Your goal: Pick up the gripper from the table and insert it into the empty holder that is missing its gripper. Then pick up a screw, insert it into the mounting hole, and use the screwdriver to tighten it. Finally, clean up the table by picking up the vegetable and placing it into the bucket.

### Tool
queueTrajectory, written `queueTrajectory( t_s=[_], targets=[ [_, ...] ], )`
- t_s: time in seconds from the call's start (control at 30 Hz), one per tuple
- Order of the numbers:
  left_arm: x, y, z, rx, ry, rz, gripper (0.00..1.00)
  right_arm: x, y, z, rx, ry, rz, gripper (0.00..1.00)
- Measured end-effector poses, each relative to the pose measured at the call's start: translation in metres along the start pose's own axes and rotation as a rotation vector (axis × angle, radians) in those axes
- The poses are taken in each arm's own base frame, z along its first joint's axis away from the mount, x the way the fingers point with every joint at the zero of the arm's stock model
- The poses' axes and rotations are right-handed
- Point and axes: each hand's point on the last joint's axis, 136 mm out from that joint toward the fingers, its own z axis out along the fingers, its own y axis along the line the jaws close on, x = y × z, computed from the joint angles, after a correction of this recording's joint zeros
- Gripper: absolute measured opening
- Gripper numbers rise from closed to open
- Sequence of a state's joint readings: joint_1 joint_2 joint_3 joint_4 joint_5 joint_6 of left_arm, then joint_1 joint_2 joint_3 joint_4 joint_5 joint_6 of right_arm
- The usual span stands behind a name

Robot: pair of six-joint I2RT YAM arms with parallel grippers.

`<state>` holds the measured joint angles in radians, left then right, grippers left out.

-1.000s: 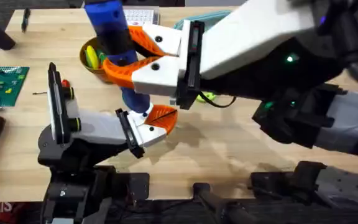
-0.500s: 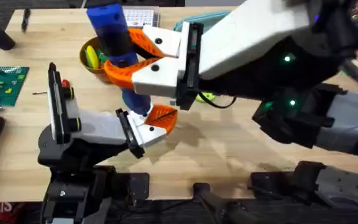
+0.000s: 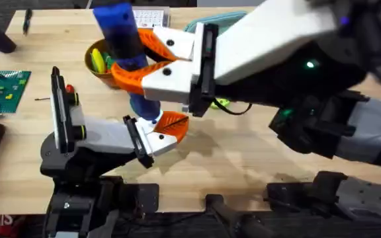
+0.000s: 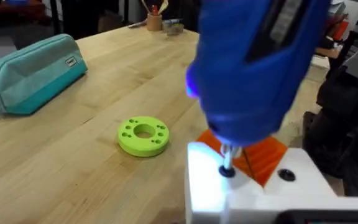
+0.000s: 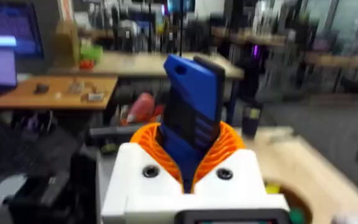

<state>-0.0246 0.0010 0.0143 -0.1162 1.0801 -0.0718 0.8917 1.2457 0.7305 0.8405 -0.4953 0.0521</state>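
One bucket (image 3: 98, 66), yellow vegetable (image 3: 96, 59) inside

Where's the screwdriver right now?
In the overhead view the screwdriver stands clamped in the right gripper, tip down on the holder, beside the bucket.

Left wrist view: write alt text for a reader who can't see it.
A blue screwdriver stands upright, its tip on a screw in the white mount, just in front of the orange gripper. On the wooden table behind lie a green ring and a teal pouch.
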Motion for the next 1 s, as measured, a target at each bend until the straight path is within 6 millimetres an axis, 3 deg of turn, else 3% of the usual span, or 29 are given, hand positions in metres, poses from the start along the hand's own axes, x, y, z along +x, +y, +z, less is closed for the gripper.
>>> queueTrajectory(
  t_s=[0.2, 0.33, 0.57, 0.73, 1.0],
  targets=[
    [0.0, 0.0, 0.0, 0.0, 0.0, 0.0, 0.011, -0.049, 0.003, -0.008, -0.001, -0.174, -0.095, 0.051],
    [0.0, 0.0, 0.0, 0.0, 0.0, 0.0, 0.011, -0.059, 0.0, -0.014, 0.012, -0.199, -0.105, 0.051],
    [0.0, 0.0, 0.0, 0.0, 0.0, 0.0, 0.011, -0.046, -0.005, -0.013, 0.022, -0.147, -0.075, 0.051],
    [0.0, 0.0, 0.0, 0.0, 0.0, 0.0, 0.011, -0.019, -0.009, -0.011, 0.034, -0.042, -0.072, 0.051],
    [0.0, 0.0, 0.0, 0.0, 0.0, 0.0, 0.011, 0.0, -0.046, -0.025, 0.131, 0.045, -0.113, 0.051]
  ],
)
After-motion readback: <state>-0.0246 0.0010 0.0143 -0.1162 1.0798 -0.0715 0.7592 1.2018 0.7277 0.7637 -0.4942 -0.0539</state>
